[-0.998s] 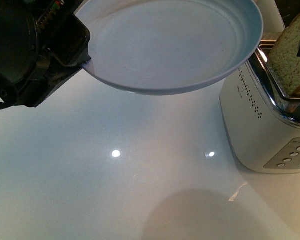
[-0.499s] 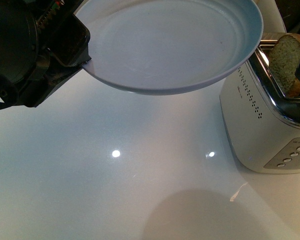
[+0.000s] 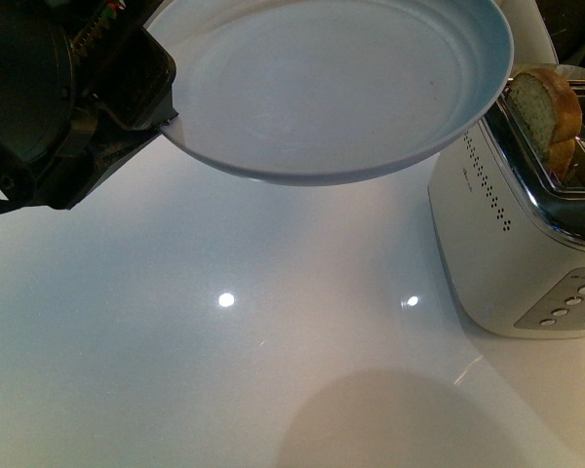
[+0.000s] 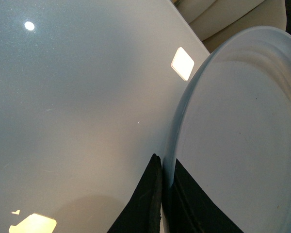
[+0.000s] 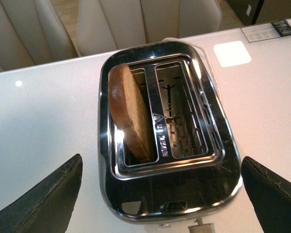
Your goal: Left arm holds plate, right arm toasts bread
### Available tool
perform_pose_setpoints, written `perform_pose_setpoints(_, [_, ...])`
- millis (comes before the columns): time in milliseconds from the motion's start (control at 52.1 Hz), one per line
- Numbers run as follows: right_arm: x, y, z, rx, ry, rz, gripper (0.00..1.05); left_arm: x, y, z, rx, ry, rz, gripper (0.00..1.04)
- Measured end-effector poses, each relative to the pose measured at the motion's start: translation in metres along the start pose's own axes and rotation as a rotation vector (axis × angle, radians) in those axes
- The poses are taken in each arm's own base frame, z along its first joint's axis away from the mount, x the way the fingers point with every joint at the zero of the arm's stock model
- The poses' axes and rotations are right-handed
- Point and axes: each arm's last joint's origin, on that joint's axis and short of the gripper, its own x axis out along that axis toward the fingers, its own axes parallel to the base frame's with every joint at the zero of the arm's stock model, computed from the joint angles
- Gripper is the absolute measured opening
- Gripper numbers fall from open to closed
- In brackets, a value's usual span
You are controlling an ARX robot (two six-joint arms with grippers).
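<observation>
Home kitchen — toaster, cushioned chairs

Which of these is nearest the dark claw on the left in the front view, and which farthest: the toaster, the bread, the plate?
1. The plate: upper middle, its rim clamped in the left gripper.
2. The toaster: at the right, its perforated side facing the gripper.
3. The bread: in the toaster's slot, beyond that side wall.

Glossy plate, chrome-topped toaster
</observation>
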Motion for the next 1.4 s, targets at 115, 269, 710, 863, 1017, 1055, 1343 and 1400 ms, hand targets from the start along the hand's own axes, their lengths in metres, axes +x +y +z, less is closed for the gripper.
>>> perform_pose_setpoints(115, [-0.012, -0.004, -0.002, 0.004, -0.021, 0.001, 0.96, 0.000, 0.000, 0.000, 0.000, 0.000, 0.000, 0.03])
perform_pose_setpoints(269, [-0.014, -0.004, -0.002, 0.006, -0.030, 0.003, 0.96, 0.000, 0.000, 0.000, 0.000, 0.000, -0.001, 0.03])
perform_pose_setpoints(710, [-0.034, -0.022, -0.020, -0.124, -0.375, 0.104, 0.36, -0.001, 0.000, 0.000, -0.001, 0.000, -0.003, 0.03])
perform_pose_setpoints(863, [-0.041, -0.033, -0.026, -0.134, -0.371, 0.096, 0.11, -0.001, 0.000, 0.000, -0.001, -0.001, -0.002, 0.03])
perform_pose_setpoints(1017, [-0.044, -0.035, -0.036, -0.140, -0.378, 0.100, 0.02, -0.001, 0.000, 0.000, -0.001, -0.001, -0.003, 0.03])
perform_pose_setpoints(1055, [-0.046, -0.035, -0.036, -0.140, -0.376, 0.098, 0.02, -0.001, 0.000, 0.000, -0.001, -0.001, -0.003, 0.03])
perform_pose_setpoints(1343, [-0.059, -0.037, -0.036, -0.139, -0.396, 0.098, 0.02, -0.001, 0.000, 0.000, -0.001, -0.002, -0.003, 0.03])
perform_pose_setpoints(1400, [-0.062, -0.037, -0.036, -0.138, -0.400, 0.099, 0.02, -0.001, 0.000, 0.000, -0.001, -0.001, -0.004, 0.03])
